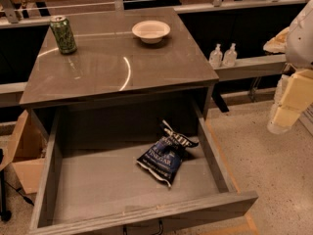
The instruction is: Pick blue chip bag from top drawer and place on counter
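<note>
Below counter [98, 70], drawer [47, 180] with chip bag [161, 159]; gripper [287, 109] right.

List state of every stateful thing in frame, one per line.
top drawer: pulled open
blue chip bag: lying in the drawer, right of middle, not gripped
green can: upright on the counter, back left
bowl: upright on the counter, back centre
small bottles: upright on the ledge, right
gripper: at right edge, outside the drawer
</note>
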You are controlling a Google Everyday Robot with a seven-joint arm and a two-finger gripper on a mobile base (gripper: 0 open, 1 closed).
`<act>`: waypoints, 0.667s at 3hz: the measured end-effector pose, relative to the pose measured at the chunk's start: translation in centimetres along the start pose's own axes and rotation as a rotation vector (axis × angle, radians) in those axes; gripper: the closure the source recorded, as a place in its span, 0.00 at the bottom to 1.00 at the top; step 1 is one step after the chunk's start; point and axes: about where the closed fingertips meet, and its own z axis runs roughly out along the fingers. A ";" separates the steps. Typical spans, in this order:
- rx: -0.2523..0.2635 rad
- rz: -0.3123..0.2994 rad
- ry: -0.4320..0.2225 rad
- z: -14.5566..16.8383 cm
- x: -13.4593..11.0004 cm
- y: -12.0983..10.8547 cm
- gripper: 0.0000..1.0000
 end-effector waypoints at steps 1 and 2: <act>0.000 0.000 0.000 0.0 0.0 0.0 0.00; 0.009 -0.073 -0.023 2.5 -0.2 -0.3 0.00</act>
